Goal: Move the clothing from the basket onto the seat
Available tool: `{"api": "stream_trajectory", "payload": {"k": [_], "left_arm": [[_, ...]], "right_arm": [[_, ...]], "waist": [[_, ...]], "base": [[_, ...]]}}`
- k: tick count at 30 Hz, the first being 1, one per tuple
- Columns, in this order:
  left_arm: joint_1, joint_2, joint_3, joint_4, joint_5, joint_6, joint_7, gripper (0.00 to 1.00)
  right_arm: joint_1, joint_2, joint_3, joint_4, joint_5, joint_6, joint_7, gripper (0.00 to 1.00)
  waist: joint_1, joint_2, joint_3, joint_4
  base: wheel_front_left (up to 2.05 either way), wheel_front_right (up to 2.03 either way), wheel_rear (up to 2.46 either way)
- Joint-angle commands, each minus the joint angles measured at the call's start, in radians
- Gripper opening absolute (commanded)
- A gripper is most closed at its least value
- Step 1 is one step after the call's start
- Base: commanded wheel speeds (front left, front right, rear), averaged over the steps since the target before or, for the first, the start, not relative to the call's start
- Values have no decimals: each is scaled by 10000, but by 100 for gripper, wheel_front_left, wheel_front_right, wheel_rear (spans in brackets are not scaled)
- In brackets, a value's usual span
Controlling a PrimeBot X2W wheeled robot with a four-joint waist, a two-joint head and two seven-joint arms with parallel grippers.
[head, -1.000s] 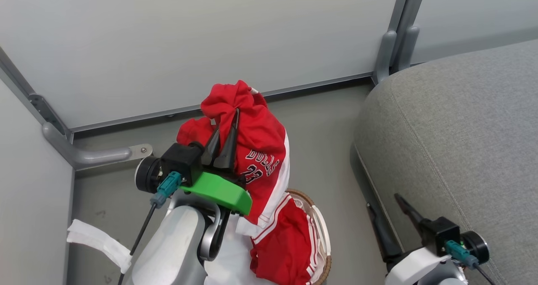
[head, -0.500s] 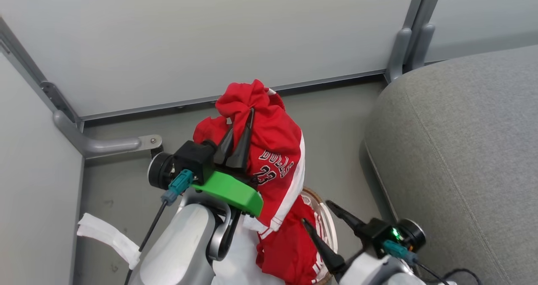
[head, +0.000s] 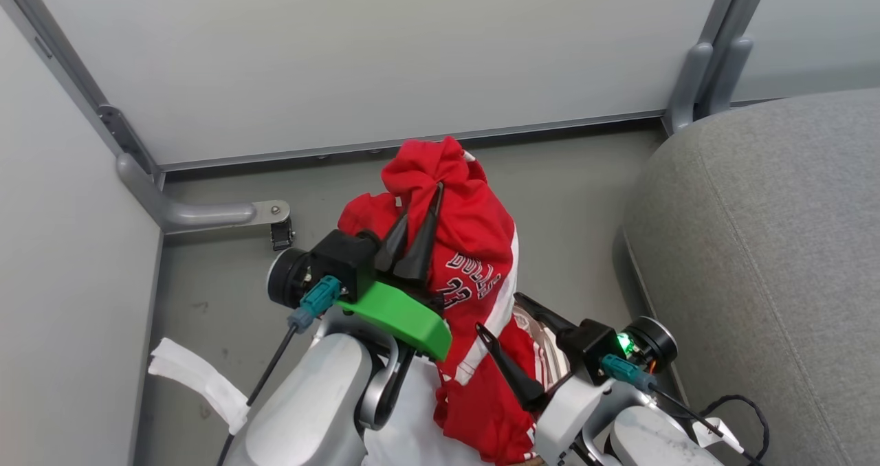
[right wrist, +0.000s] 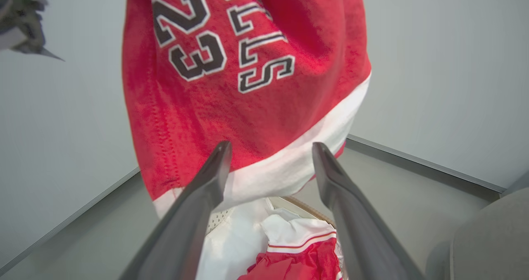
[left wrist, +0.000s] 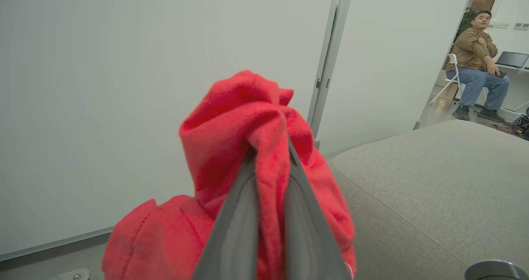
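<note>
Red jersey (head: 474, 246) bunched at its top and pinched tight between the two fingers of left gripper (head: 422, 199), held up off the floor (head: 227, 273). Rest of it hanging straight down, with white side panel and black-and-white "23" print toward right gripper (head: 498, 311). Lower hem above the opening of the basket (right wrist: 306, 207), apart from the rim in the right wrist view.

In the basket: red shorts (head: 481, 411) with white band and red-and-white striped trim, crumpled on the white liner (right wrist: 237, 240). Brown woven rim visible as a short arc behind the shorts. Basket on the floor, near the left edge of the seat (head: 770, 246).

Right gripper low beside the basket, fingers spread wide with nothing between them, pointing at the jersey hem. Touching the cloth or not: cannot tell.

Seat: broad grey woven top, rounded corner toward the wall panels (head: 378, 60), stitched seam along it. Narrow strip of floor between basket and seat edge, wider open floor from basket to the back panels. Metal foot (head: 206, 213) at the floor's back-left corner. White strip (head: 196, 383) attached to the left arm's cable. Black cable (head: 739, 411) looped at the seat's near edge. Beyond the seat's far edge, in the left wrist view, person (left wrist: 475, 65) seated on a folding chair, well apart.
</note>
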Motion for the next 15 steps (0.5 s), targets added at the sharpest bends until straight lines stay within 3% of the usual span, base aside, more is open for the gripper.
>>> {"api": "stream_trajectory", "payload": {"k": [1, 15], "left_arm": [[-189, 22, -110, -46, -95, 19, -11, 0], [-451, 19, -1582, -233, -962, 113, -9, 0]], "right_arm": [[-196, 44, 13, 108, -75, -10, -20, 100], [-788, 149, -247, 124, -336, -12, -20, 100]], "waist": [[1, 0, 34, 136], [1, 0, 130, 863]], "base": [[0, 0, 0], [0, 0, 0]]}}
